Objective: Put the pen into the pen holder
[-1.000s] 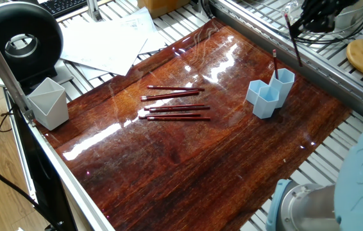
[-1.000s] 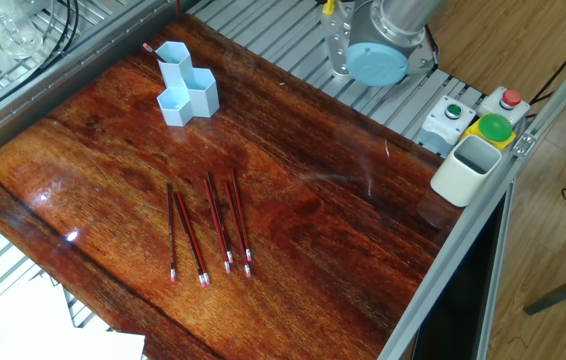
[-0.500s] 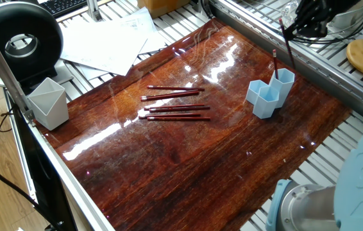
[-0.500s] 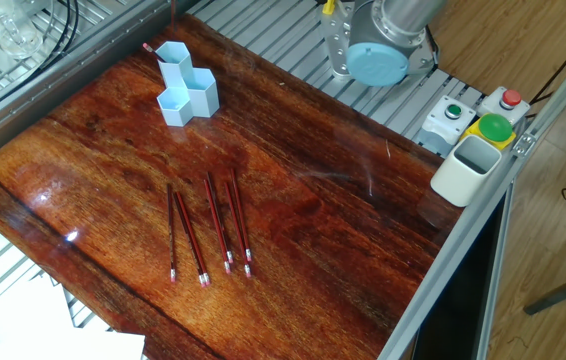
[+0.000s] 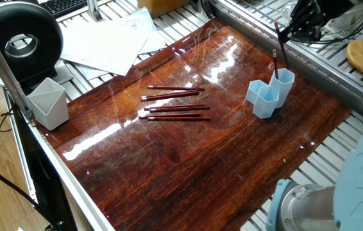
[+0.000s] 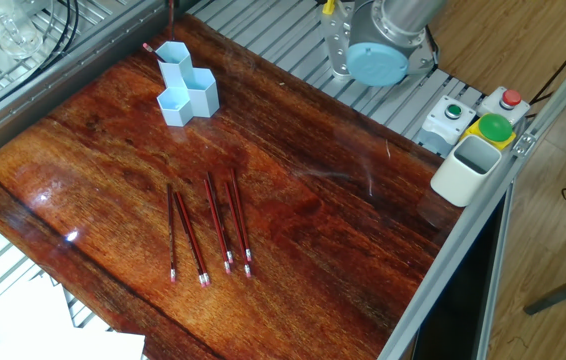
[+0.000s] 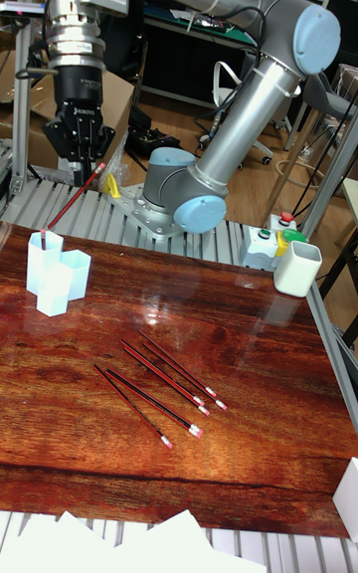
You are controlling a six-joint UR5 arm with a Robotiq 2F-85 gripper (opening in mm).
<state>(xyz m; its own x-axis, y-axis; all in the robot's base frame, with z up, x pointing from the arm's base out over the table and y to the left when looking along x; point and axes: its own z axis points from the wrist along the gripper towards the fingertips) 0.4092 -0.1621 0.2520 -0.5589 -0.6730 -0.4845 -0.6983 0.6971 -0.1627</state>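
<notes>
the claw hangs above the table with its two fingers pinched on the upper end of a dark red pencil-style pen, the held pen. the pen slants down and away from the fingers instead of hanging straight. the light blue hexagonal pen holder sits below the claw and a little to one side, right under the pen's low end. in the tall view that tip looks close to the rim of the tallest tube, but i cannot tell whether it is over the opening, touching the rim or just beside it.

what has changed over the last second: in one fixed view the claw and held pen have drifted sideways toward the pen holder, so the pen now sits nearer above the tall tube. nothing on the table has shifted. i judge this to be the lining-up step before lowering, with the drop not yet done.

a stowed pen already stands in the tall tube beneath the claw, so the incoming tip may knock it. five loose pens lie flat, well away from the claw on the glossy wooden table. a pale grey-white cup stands farther off.
</notes>
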